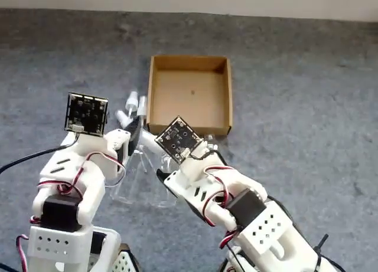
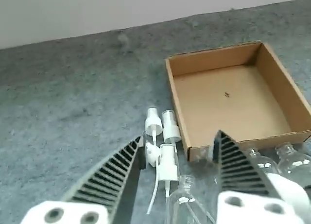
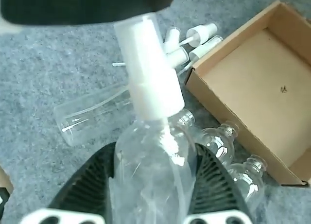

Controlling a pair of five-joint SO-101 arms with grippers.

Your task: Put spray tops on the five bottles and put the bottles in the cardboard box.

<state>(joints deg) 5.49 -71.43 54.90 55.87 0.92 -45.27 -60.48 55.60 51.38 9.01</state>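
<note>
Near box (image 1: 189, 60) front edge: right claw (image 3: 154, 158) grips bottle (image 3: 150, 182); left claw (image 2: 179, 139) spread wide over spray tops (image 2: 166, 162).

Overhead, wrist views close, seemingly sharing box (image 1: 189, 101)

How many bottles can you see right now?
5. One bottle with a spray top is in the right gripper's jaws, one lies on the carpet beyond it, and three sit beside the cardboard box. The held bottle may hide more.
</note>
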